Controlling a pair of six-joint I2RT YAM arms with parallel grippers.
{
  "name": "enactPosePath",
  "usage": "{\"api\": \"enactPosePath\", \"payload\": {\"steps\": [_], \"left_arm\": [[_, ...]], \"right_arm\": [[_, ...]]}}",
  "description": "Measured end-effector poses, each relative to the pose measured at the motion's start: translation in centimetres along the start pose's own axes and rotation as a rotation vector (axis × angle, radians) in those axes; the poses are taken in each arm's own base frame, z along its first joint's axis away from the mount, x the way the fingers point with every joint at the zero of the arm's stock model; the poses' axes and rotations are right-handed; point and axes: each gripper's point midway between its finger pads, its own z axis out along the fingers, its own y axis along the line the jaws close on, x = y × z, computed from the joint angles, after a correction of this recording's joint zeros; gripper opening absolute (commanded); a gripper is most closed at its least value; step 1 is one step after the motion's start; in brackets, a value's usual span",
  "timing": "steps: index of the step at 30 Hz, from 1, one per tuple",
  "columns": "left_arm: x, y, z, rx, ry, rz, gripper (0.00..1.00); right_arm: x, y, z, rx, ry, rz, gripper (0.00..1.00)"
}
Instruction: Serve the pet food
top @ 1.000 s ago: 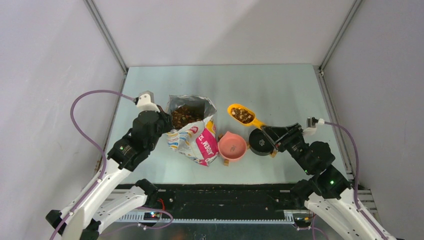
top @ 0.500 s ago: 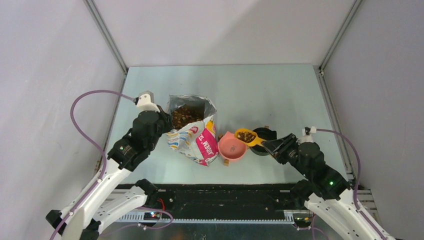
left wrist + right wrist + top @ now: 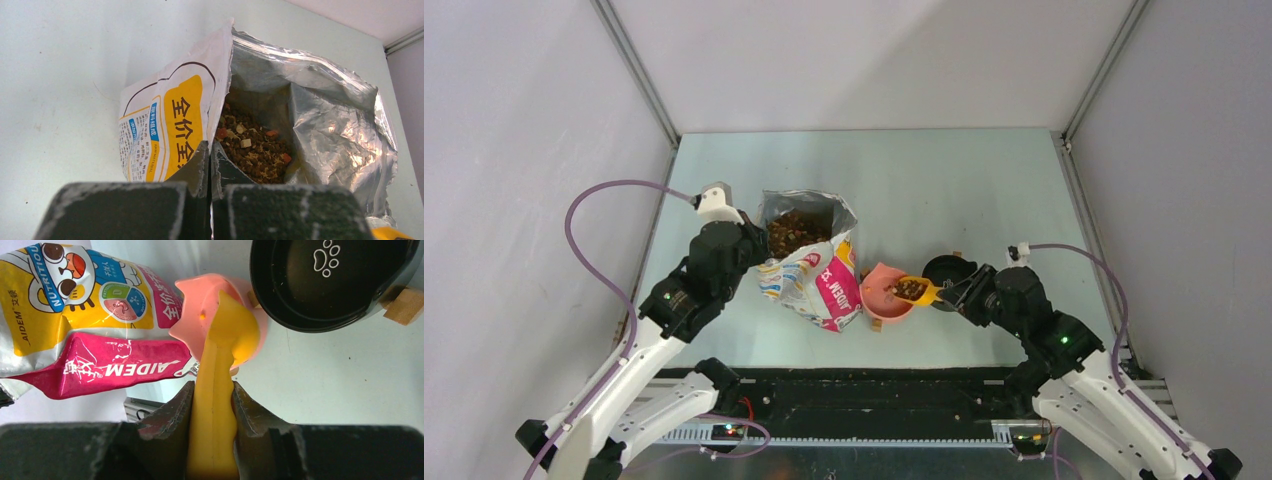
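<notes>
Right pincer (image 3: pixel 212 390) clamped on handle of yellow scoop (image 3: pixel 227 330); scoop, loaded with pet food (image 3: pixel 911 288), hangs over right rim of pink bowl (image 3: pixel 874 300). Black bowl (image 3: pixel 951 270) just right of it on surface (image 3: pixel 984 180). Left pincer (image 3: pixel 210 187) closed on top edge of bag (image 3: pixel 170 115); more pet food lies in open bag, left of bowls, slightly farther back.

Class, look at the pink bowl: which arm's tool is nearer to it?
Right. The right tool sits just right of the pink bowl, holding the yellow scoop over it. The left tool is shut on the bag's left edge, with the bag between.
</notes>
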Motion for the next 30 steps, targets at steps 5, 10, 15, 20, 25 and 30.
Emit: {"api": "enactPosePath", "payload": {"steps": [5, 10, 15, 20, 25, 30], "left_arm": [[0.0, 0.0, 0.0, 0.000, 0.000, 0.001, 0.00], [0.0, 0.0, 0.0, 0.000, 0.001, 0.004, 0.00], [0.0, 0.0, 0.0, 0.000, 0.001, 0.007, 0.00], [0.0, 0.0, 0.0, -0.001, 0.001, 0.007, 0.00], [0.0, 0.0, 0.0, -0.001, 0.001, 0.007, 0.00], [0.0, 0.0, 0.1, -0.001, 0.001, 0.007, 0.00]], "right_arm": [[-0.1, 0.1, -0.1, 0.009, 0.010, -0.055, 0.00], [-0.1, 0.5, -0.2, 0.015, 0.030, -0.119, 0.00], [-0.5, 1.2, -0.4, 0.011, 0.037, -0.189, 0.00], [-0.7, 1.9, -0.4, 0.004, 0.047, -0.254, 0.00], [-0.6, 2.4, -0.1, 0.001, 0.076, -0.309, 0.00], [-0.3, 3.2, 0.0, -0.024, 0.109, -0.350, 0.00]]}}
